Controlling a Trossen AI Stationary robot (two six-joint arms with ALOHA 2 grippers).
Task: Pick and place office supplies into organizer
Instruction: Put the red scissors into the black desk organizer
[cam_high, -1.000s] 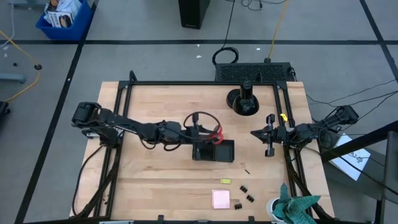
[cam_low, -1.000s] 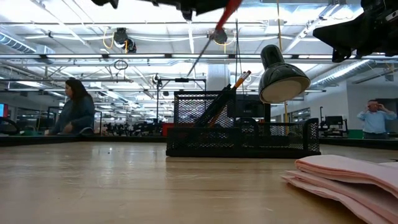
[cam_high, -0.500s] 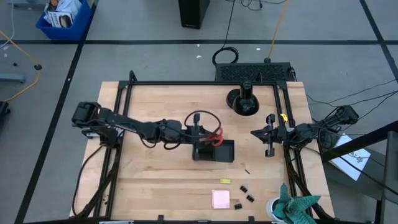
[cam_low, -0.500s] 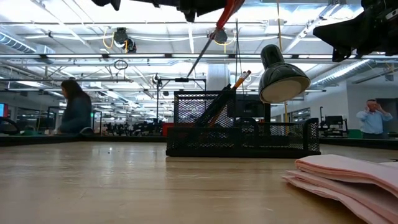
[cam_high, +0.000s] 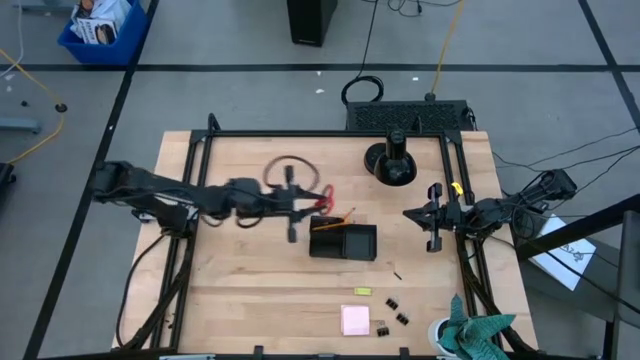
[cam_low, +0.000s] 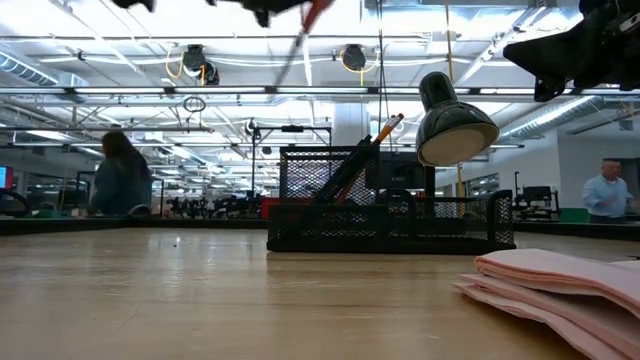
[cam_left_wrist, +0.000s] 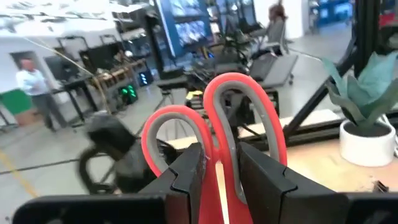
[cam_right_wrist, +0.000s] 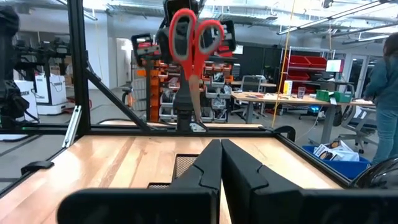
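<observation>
My left gripper (cam_high: 303, 201) hangs over the table at the far left corner of the black organizer (cam_high: 343, 243), shut on the red-handled scissors (cam_high: 322, 193). In the right wrist view the scissors (cam_right_wrist: 193, 37) show loops up and blades slanting down. Orange pencils (cam_high: 344, 216) lean in the organizer's tall compartment. The pink sticky-note pad (cam_high: 355, 320), a yellow-green eraser (cam_high: 362, 291) and black binder clips (cam_high: 392, 322) lie near the front edge. My right gripper (cam_high: 412, 213) waits shut at the right rail. My left gripper pinches the scissors between its two fingers where the two red handles meet (cam_left_wrist: 217, 180), just behind the loops (cam_left_wrist: 236, 93). The fingers come level from the table's left. The scissors are lifted clear, with the loops beyond the fingertips and the blades slanting down below the gripper.
A black desk lamp stands at the far right. A teal-green plant in a white pot (cam_high: 470, 330) stands at the near right corner. A small dark pen piece (cam_high: 398, 275) lies right of the organizer. People move in the room beyond.
My left gripper has carried the scissors from above the organizer toward the table's left edge and a little toward the far edge, rising slightly. It stays shut on them. The scissors now hang just behind the organizer's left part instead of over it.
</observation>
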